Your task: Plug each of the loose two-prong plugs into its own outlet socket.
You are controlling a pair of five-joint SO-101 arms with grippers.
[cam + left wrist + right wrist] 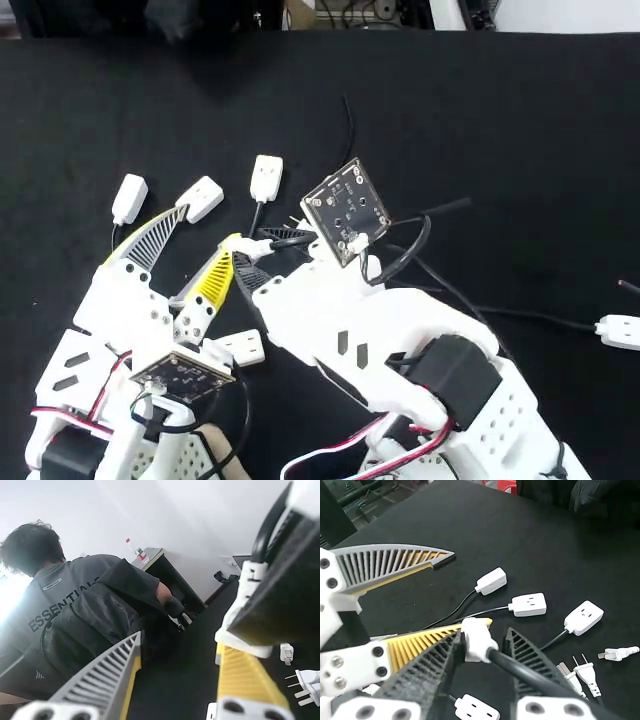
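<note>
Corded white plug [477, 641] pinched between right gripper [486, 634] jaws, left gripper [470, 589] jaws wide alongside

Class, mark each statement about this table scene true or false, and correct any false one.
1. The right gripper grips a white plug on a black cable. True.
2. Several white outlet sockets lie on the table. True.
3. The left gripper is shut on a socket. False: its fingers are spread open.
4. The table is white. False: it is black.
5. Every plug sits in a socket. False: loose plugs lie with prongs bare.
</note>
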